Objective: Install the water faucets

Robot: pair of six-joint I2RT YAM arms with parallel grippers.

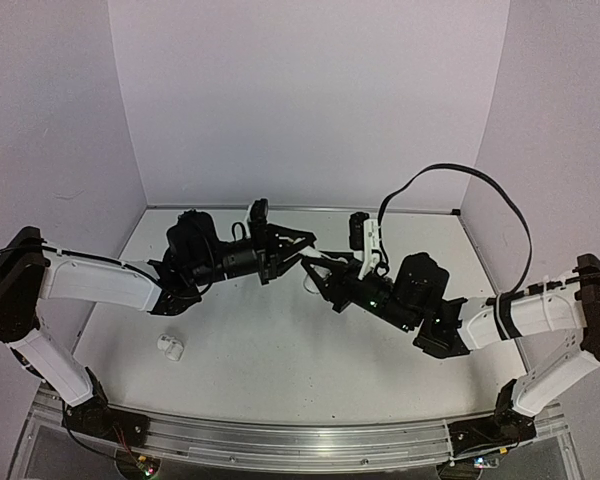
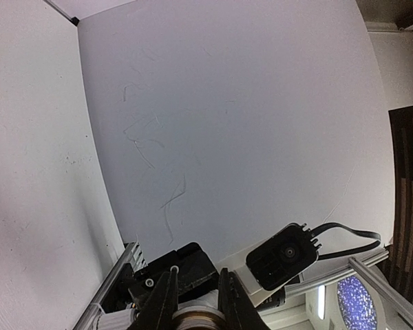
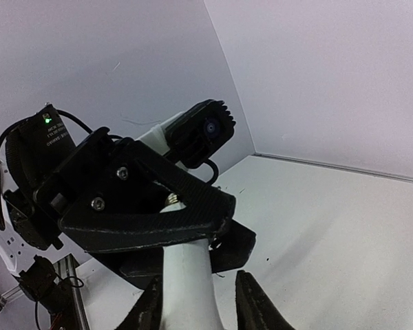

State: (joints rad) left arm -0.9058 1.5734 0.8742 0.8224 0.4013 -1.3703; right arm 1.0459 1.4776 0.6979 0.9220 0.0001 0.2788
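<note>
Where the two arms meet above the middle of the worktop (image 1: 280, 360), the tap (image 3: 186, 275) is up in the air between them, off the surface. The left gripper (image 2: 197, 292) has its jaws closed on the silver threaded end. The right gripper (image 3: 199, 295) faces it nose to nose, jaws narrow around the white body. One finger lies against the plastic and a sliver of gap shows at the other, so I cannot tell whether it is truly clamped. The tap's long axis runs straight out from the right jaws into the left ones, so any turning or handing over would likely go along that line. A small white piece, probably the elbow fitting (image 1: 170, 346), lies on the worktop well apart, on the left arm's side; that arm is the nearer one to fetch it.
</note>
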